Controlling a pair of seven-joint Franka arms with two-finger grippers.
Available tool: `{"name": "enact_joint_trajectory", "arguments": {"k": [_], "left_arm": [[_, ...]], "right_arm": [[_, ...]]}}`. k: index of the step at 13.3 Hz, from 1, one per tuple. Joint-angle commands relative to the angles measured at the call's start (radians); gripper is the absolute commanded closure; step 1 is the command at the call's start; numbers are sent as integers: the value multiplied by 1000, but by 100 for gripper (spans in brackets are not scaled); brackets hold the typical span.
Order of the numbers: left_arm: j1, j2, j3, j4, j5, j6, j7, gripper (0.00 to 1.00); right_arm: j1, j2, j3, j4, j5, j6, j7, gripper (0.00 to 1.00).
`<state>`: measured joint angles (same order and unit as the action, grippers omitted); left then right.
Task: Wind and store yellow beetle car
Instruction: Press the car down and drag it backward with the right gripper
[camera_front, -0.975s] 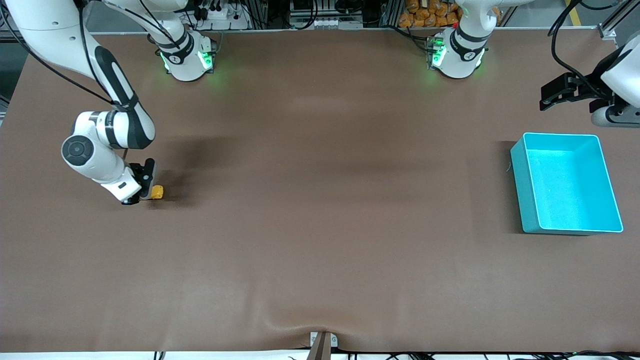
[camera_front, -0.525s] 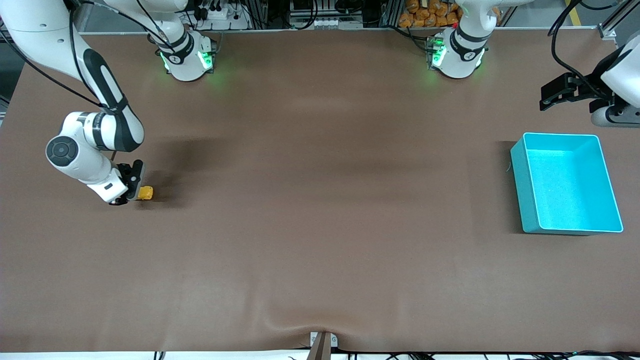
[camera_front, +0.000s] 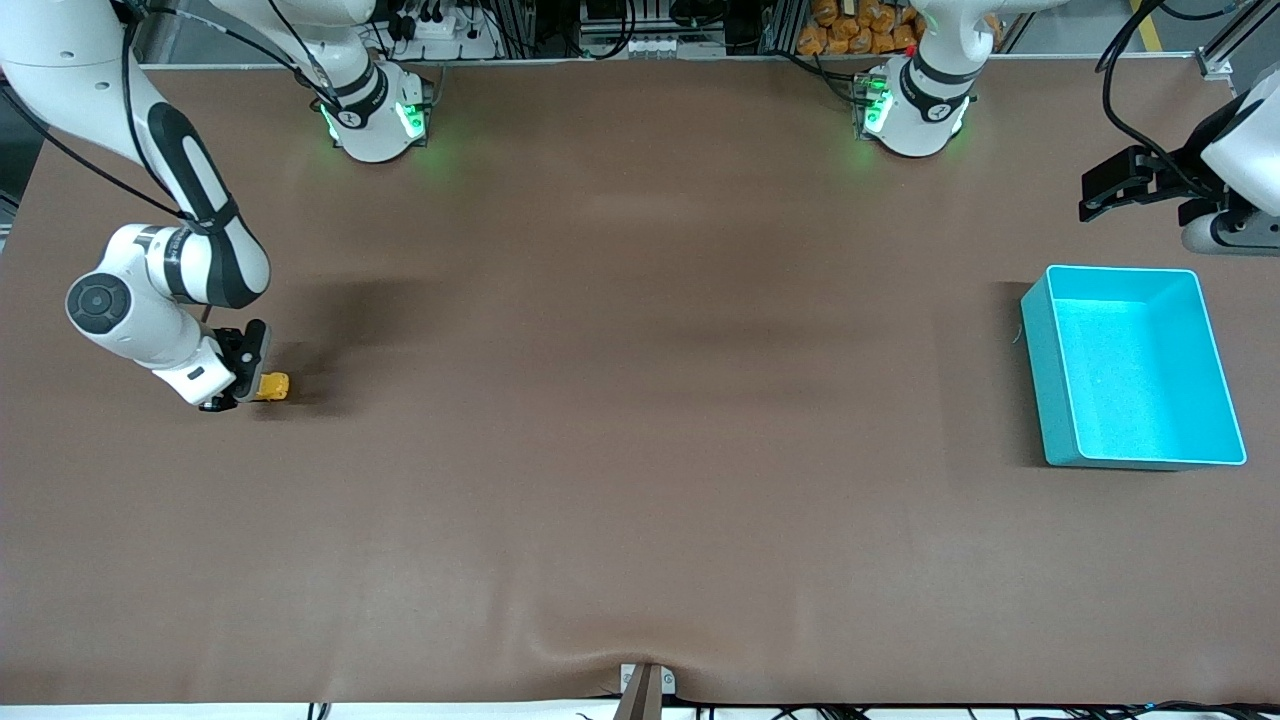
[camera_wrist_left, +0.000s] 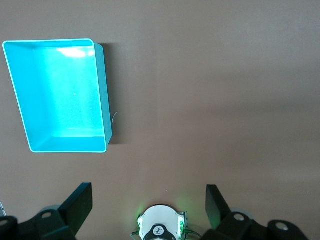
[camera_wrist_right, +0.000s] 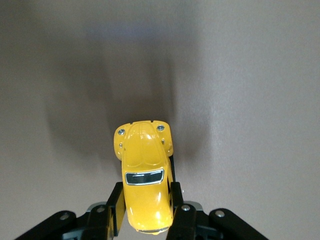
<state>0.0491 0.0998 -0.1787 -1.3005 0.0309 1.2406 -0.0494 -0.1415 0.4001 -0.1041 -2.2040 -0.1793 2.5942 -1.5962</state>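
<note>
Up close, right pincer (camera_wrist_right: 145, 212) clamps yellow beetle car (camera_wrist_right: 144, 172).

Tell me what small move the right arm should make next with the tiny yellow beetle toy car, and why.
Probably release. The right gripper is shut on the tiny yellow beetle toy car, low at the right arm's end of the brown table, nose toward the teal plastic bin at the left arm's end. The left gripper waits open.

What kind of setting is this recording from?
Probably a robotics lab bench: two arms bolted along a brown-covered table, cabling and frames at its edge. The right pincer grips a yellow beetle car; left pincer waits.
</note>
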Motion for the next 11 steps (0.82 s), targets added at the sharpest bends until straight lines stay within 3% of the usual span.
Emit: {"name": "enact_joint_trajectory", "arguments": {"k": [1, 11], "left_arm": [[-5, -2, -1, 0, 12, 8, -18, 0], [-6, 14, 1, 0, 29, 28, -18, 0]], "right_arm": [[-52, 134, 10, 33, -19, 34, -34, 69], [-115, 152, 10, 61, -14, 30, -47, 64]]}}
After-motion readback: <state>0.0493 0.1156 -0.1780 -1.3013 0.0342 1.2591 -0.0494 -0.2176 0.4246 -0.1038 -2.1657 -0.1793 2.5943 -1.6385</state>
